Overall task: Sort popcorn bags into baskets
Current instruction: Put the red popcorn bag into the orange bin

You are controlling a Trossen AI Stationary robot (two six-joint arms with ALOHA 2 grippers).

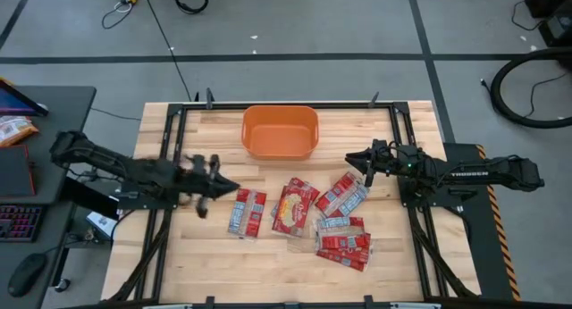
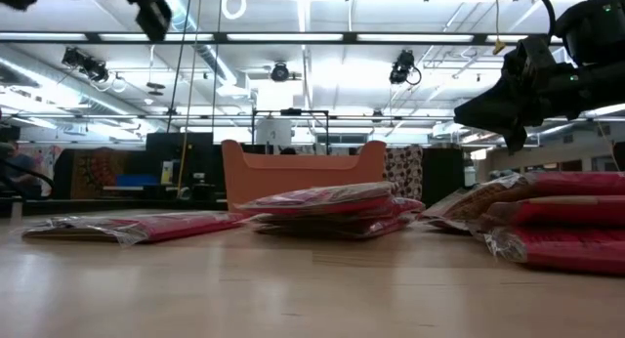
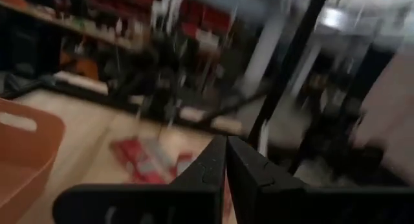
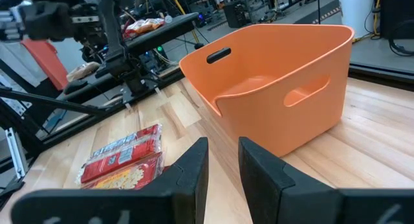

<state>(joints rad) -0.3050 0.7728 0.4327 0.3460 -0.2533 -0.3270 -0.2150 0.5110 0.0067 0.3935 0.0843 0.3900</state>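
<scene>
Popcorn bags (image 1: pixel 304 215) mostly lengthwise away from basket (image 1: pixel 280 131), seemingly.

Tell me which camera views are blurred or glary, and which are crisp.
Left wrist view: streaked by motion blur, only the end effector crisp. Low view: bright ceiling lights glare, and the near popcorn bags look soft. Right wrist view: the orange basket is sharp. High view: even light, with the left arm's tip slightly smeared.

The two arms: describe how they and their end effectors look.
Both arms are dark, jointed and slender. The right arm carries white lettering on its link and a small green light near the wrist. Each end effector, left and right, has two flat, blocky black fingers. The left arm shows no markings.
</scene>
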